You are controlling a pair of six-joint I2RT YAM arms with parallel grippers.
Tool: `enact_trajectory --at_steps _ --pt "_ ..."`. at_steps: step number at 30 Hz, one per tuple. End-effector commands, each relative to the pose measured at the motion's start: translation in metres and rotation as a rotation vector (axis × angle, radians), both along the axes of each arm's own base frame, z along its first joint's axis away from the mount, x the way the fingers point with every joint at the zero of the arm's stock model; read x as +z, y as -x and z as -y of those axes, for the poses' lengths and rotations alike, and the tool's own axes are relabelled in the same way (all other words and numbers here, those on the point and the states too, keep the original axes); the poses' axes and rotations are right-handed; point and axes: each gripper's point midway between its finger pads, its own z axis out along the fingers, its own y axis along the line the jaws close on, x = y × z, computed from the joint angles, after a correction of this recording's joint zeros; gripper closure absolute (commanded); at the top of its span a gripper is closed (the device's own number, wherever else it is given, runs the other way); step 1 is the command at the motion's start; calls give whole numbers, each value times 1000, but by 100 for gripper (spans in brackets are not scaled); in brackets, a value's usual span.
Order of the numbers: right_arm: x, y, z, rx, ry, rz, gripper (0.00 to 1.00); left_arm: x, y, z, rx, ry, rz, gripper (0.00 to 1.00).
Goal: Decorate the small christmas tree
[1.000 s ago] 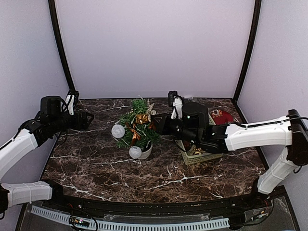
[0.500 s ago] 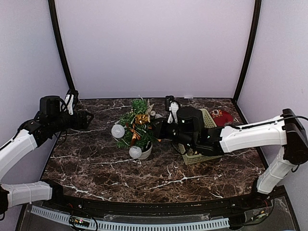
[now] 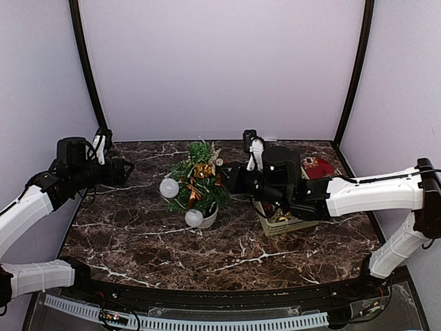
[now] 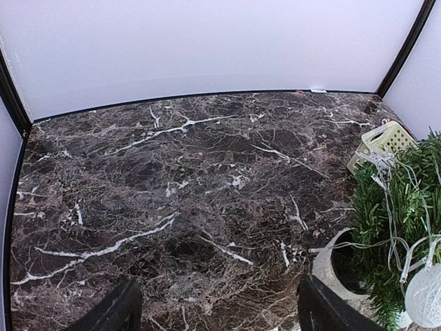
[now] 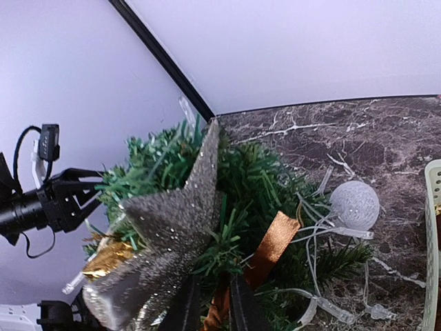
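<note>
Surface: dark marble table (image 3: pixel 138 234) veined in white, with pale walls on three sides and black posts in the back corners.
Tree: the small christmas tree (image 3: pixel 196 181) stands upright in its white pot (image 3: pixel 209 217) at mid-table, a little toward the back, just left of the pale green basket (image 3: pixel 286 226).
Trimmings: a silver glitter star (image 5: pixel 172 221) among the top branches, a gold bow (image 3: pixel 203 169), a copper ribbon (image 5: pixel 275 241), a clear light string (image 4: pixel 393 227) and two white balls (image 3: pixel 169 187) on the left and front of the tree.
Right gripper (image 3: pixel 226 178): reaches in at the tree's upper right. From the wrist, its dark fingers (image 5: pixel 185 303) sit a narrow gap apart under the star, with the ribbon running down between them. Probably a light hold or none; I cannot tell which.
Left gripper (image 3: pixel 124 170): held above the table's left edge, well apart from the tree, pointing toward it. Its fingers (image 4: pixel 117 310) are spread wide with only bare marble between them.
Other: a red item (image 3: pixel 317 167) lies at the back right, behind the basket.
</note>
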Motion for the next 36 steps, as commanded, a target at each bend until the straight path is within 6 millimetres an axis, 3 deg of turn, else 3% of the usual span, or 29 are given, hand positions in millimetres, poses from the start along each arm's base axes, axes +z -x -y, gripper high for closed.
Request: enact_trajectory --at_steps 1,11,14,19,25,28,31,36 --pt "25 5 14 -28 -34 36 77 6 2 0 -6 8 28 20" --pt "20 3 40 -113 4 27 59 3 2 -1 -5 6 21 20" --pt "28 1 66 -190 49 43 54 4 2 -2 3 4 24 20" --pt "17 -12 121 -309 205 0 53 5 2 -4 16 1 31 20" --pt "-22 -50 180 -338 410 -162 53 3 1 -5 22 -4 27 20" --pt "-51 -70 199 -318 540 -257 54 0 0 -6 23 -7 21 20" --pt "-89 -88 209 -262 660 -358 57 -1 -1 -5 21 -8 13 20" --pt "-128 -109 205 -134 765 -414 58 -2 -1 -5 23 -11 8 20"
